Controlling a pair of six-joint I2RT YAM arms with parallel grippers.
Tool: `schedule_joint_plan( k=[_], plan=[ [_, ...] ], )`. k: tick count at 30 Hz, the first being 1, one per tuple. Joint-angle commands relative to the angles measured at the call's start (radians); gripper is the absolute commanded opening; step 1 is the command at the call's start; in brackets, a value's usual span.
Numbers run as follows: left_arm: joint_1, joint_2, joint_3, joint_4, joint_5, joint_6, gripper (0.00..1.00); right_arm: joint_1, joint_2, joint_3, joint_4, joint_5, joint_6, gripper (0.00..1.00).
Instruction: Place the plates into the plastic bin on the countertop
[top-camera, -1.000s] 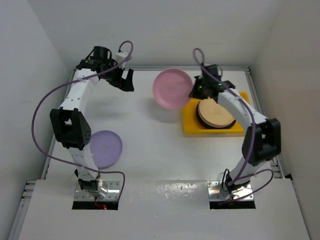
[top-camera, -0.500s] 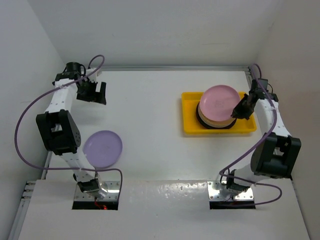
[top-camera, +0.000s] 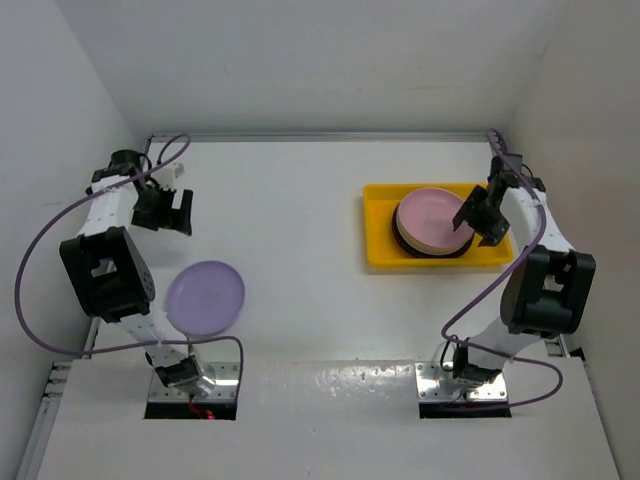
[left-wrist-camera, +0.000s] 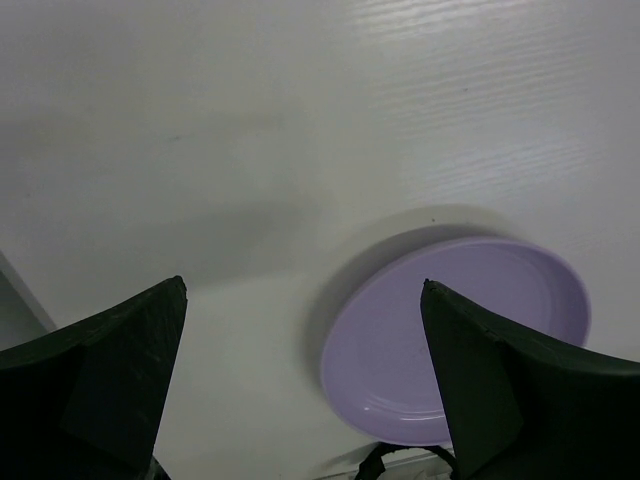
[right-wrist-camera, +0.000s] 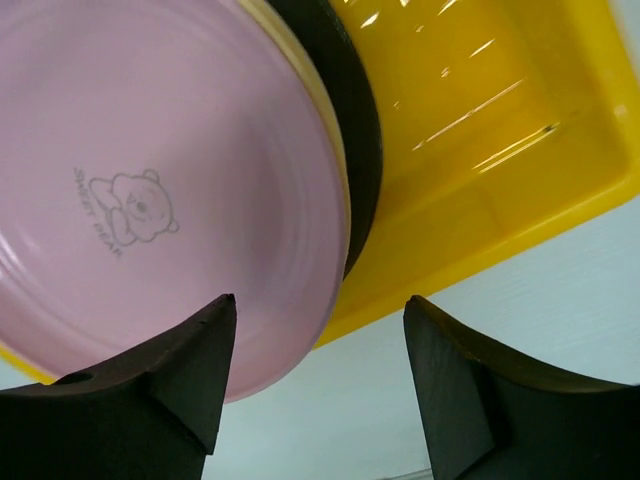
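Only the right wrist view shows the bear print on the pink plate (right-wrist-camera: 150, 180), which tops a stack over a dark-rimmed plate (right-wrist-camera: 355, 120) in the yellow bin (right-wrist-camera: 470, 170), far right. The right fingers (right-wrist-camera: 160, 380) are spread at its rim, pinching nothing. From above, a lilac plate (top-camera: 205, 297) lies near left on the white surface (top-camera: 300, 200), with the left fingers (left-wrist-camera: 90, 380) spread and apart from it.

Pink plate (top-camera: 432, 217) on stack (top-camera: 399, 236), yel. bin (top-camera: 378, 256)
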Motion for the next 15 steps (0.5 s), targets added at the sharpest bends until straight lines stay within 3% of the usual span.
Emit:
schedule_joint_plan(
  k=[1,5,6,8,9,10,13,15],
  plan=[
    [0.056,-0.055,-0.02,-0.002,-0.021,0.039,1.0,0.06,-0.057,0.079,-0.022,0.189,-0.079,0.67],
    [0.123,-0.055,-0.038,0.009,-0.021,0.019,1.0,0.253,-0.123,0.113,0.039,0.292,-0.131,0.67],
    [0.137,-0.055,-0.038,0.018,-0.011,0.01,1.0,0.393,-0.131,0.11,0.089,0.283,-0.139,0.67],
    [0.181,-0.055,-0.038,0.029,-0.011,-0.022,1.0,0.483,-0.119,0.119,0.19,0.193,-0.11,0.67],
    [0.198,-0.055,-0.049,0.029,-0.011,-0.039,1.0,0.608,-0.07,0.129,0.219,0.103,-0.099,0.67],
    [0.218,-0.055,-0.049,0.039,-0.011,-0.07,1.0,0.653,-0.044,0.14,0.249,0.028,-0.087,0.67],
    [0.304,-0.078,-0.059,0.05,0.02,-0.094,0.99,0.872,0.125,0.284,0.361,-0.048,-0.012,0.67],
    [0.367,-0.092,-0.07,0.059,0.04,-0.095,0.99,0.925,0.255,0.361,0.389,-0.119,0.034,0.67]
  ],
)
